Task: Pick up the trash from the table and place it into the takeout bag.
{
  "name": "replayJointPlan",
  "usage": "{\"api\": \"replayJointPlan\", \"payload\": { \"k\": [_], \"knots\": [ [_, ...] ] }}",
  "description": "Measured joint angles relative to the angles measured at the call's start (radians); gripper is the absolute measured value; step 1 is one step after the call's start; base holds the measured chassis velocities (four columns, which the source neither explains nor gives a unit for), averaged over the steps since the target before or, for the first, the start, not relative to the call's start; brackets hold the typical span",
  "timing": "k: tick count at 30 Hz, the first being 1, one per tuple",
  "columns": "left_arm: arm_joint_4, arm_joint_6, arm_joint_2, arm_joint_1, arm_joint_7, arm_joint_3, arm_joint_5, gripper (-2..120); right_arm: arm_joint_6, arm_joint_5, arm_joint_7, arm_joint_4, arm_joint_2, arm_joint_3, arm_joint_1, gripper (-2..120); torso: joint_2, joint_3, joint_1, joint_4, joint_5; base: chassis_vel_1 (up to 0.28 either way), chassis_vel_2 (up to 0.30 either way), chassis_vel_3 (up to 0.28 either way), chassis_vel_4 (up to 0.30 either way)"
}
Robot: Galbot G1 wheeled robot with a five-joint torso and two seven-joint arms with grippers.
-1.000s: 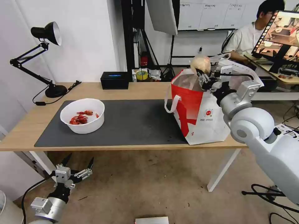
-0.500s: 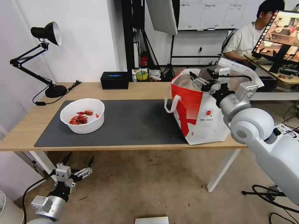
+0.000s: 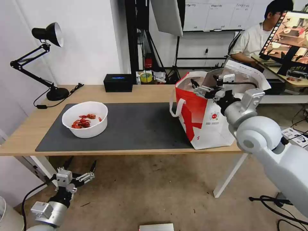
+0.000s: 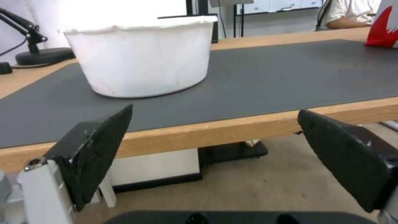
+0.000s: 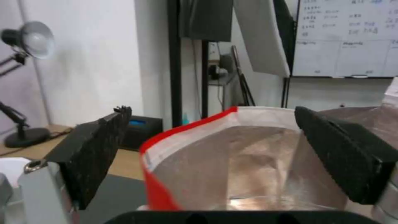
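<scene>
The white round bowl [image 3: 85, 119] with red crayfish shells stands on the left part of the dark grey mat [image 3: 138, 126] on the table [image 3: 147, 92]. The red-and-white takeout bag [image 3: 205, 115] stands upright at the table's right end with its foil mouth [image 5: 236, 155] open. My right gripper [image 3: 204, 84] hovers open just above that mouth with nothing between its fingers. Below the table's front left edge, my left gripper [image 3: 81, 164] hangs open and points up toward the bowl [image 4: 145, 59], well apart from it.
A black desk lamp [image 3: 48, 35] and its cable occupy the table's far left corner. A black rectangular box [image 3: 118, 82] sits at the back edge. White table legs [image 3: 229, 175] stand under the right end. A farther desk with a monitor [image 3: 288, 35] lies beyond the bag.
A second ago my right gripper held the knotted bag with the yellowish lump above the takeout bag. It has opened, the lump is gone from view, and the gripper has shifted slightly left.
</scene>
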Motion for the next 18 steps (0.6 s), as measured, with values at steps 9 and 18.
{"api": "replayJointPlan", "payload": {
  "k": [9, 18],
  "knots": [
    [-0.006, -0.003, -0.009, 0.006, 0.0, -0.005, 0.0, 100, 0.089, -0.115, -0.045, 0.145, -0.006, 0.063, -0.215, 100, 0.0, 0.0, 0.0, -0.0001, 0.0, 0.0, 0.0, 0.0, 0.0],
    [-0.01, -0.006, -0.021, 0.01, -0.001, -0.005, 0.005, 100, 0.115, -0.245, -0.078, 0.217, 0.007, 0.121, -0.44, 100, 0.0, 0.0, 0.0, -0.0001, 0.0, 0.0, 0.0, 0.0, 0.0]
  ]
}}
